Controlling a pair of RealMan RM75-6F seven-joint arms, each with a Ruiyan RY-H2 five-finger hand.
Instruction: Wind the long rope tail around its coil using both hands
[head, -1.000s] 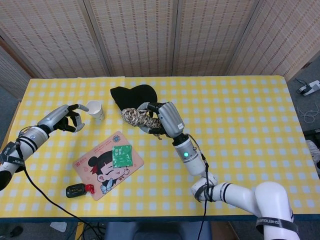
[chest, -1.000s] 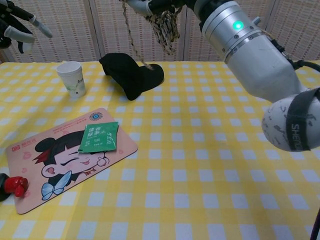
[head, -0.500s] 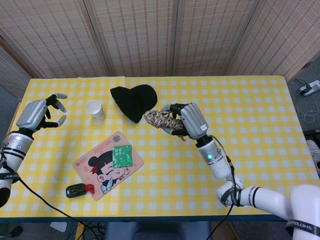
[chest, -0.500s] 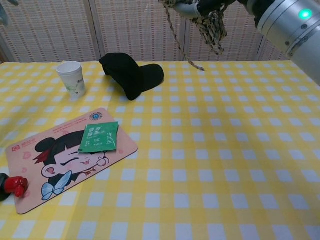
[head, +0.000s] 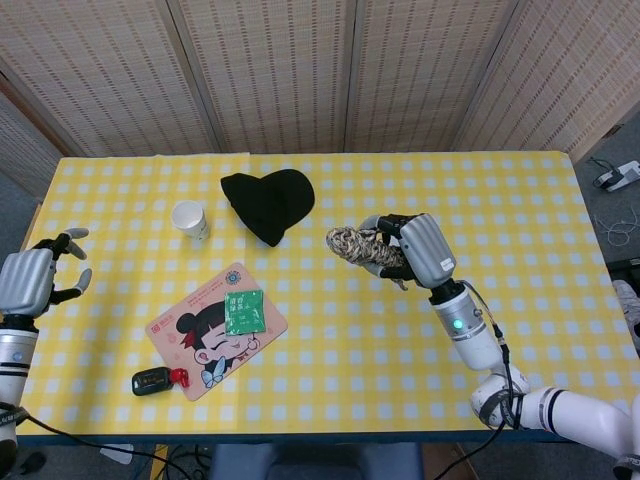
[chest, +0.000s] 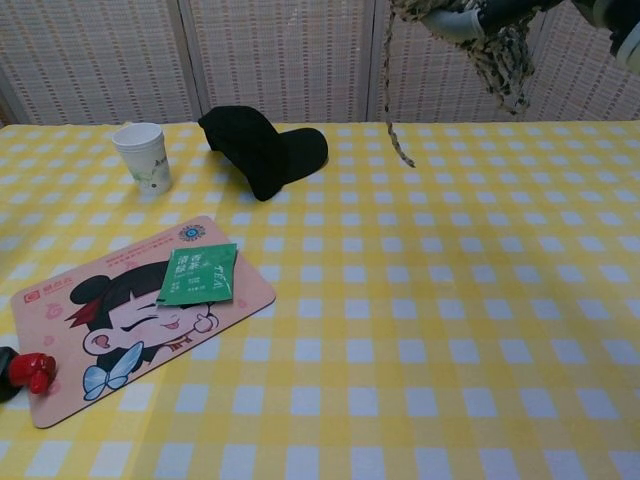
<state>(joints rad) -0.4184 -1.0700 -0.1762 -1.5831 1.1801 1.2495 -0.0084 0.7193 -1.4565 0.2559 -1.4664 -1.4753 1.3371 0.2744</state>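
Note:
A tan braided rope coil (head: 361, 246) is gripped by my right hand (head: 412, 247) above the middle of the yellow checked table. In the chest view the coil (chest: 497, 48) hangs at the top right under that hand (chest: 492, 12), and its loose tail (chest: 391, 95) dangles down to just above the cloth. My left hand (head: 30, 279) is far off at the table's left edge, holding nothing, its fingers apart. The chest view does not show the left hand.
A black cap (head: 269, 201) lies behind the coil to the left, a white paper cup (head: 190, 220) further left. A cartoon mat (head: 215, 327) with a green sachet (head: 243, 312) lies front left, a small black and red item (head: 158, 379) beside it.
My right hand has carried the coil rightward, away from the black cap, with the tail swinging along. My left hand has drawn back from near the cup to the table's left edge.

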